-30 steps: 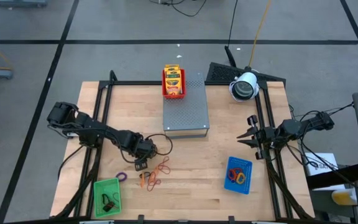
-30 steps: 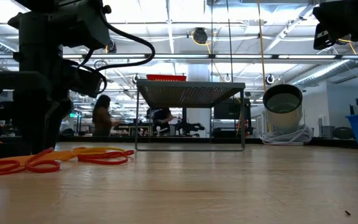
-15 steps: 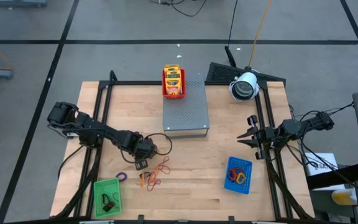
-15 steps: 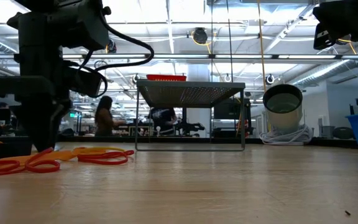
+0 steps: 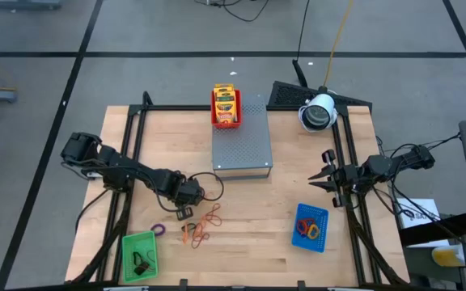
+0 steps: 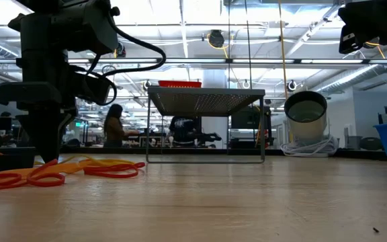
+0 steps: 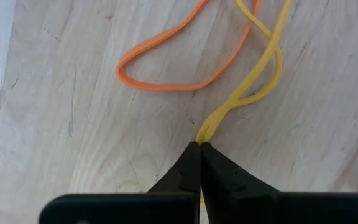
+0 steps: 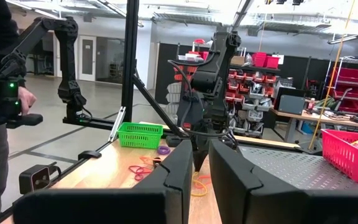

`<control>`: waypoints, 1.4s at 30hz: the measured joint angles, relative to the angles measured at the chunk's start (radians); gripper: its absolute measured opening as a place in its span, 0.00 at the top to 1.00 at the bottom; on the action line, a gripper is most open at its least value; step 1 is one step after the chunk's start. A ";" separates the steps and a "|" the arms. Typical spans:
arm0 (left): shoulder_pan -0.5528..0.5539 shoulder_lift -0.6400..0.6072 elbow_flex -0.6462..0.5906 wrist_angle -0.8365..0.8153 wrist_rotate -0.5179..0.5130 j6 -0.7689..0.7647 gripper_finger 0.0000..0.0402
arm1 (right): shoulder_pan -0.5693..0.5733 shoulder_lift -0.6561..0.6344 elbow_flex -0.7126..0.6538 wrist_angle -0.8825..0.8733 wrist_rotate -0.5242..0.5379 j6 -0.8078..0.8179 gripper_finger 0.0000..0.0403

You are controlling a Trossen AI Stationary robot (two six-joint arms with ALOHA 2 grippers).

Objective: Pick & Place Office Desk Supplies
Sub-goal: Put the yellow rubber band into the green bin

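my left gripper point(image 7: 199, 144) is down on the wooden table point(image 5: 249, 242), its two dark fingers pressed together on the end of a yellow rubber band point(image 7: 267, 68), which runs out from between the tips across the boards. an orange rubber band point(image 7: 179, 59) lies flat just beside it, a loop touching the wood, crossing the yellow one farther out. in the high view my left gripper point(image 5: 183, 212) sits near the front left of the table, at the edge of the little heap of orange and red bands point(image 5: 202, 225). a small purple band point(image 5: 158, 229) lies apart from that heap, near the green mesh tray point(image 5: 139, 255), which holds a dark clip-like piece point(image 5: 142, 263). from table height the orange and red loops point(image 6: 79, 169) sprawl on the wood beside my left arm's dark column.

my right gripper point(image 5: 324, 179) hangs by the right edge of the table, well apart from the bands, fingers slightly parted with nothing between them; its wrist view looks across at my left arm. the blue mesh tray point(image 5: 311, 227) lies near it with coloured bands inside. the grey perforated box point(image 5: 242, 139) stands at the middle back, with a red tray point(image 5: 226, 107) of yellow-and-green packets point(image 5: 226, 99) on its far corner. a person's hand point(image 8: 23, 99) with a device shows beyond the table.
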 joint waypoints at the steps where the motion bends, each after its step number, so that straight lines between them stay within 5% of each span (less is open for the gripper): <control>1: 0.000 -0.005 0.000 -0.004 0.004 -0.001 0.99 | 0.000 0.000 0.000 0.000 0.000 0.000 0.89; 34: -0.070 -0.192 0.008 -0.200 0.066 -0.205 0.99 | 0.000 0.000 0.000 0.000 0.000 0.000 0.89; 42: -0.068 -0.191 0.008 -0.030 0.066 -0.093 0.83 | 0.000 0.000 0.000 0.000 0.000 0.000 0.89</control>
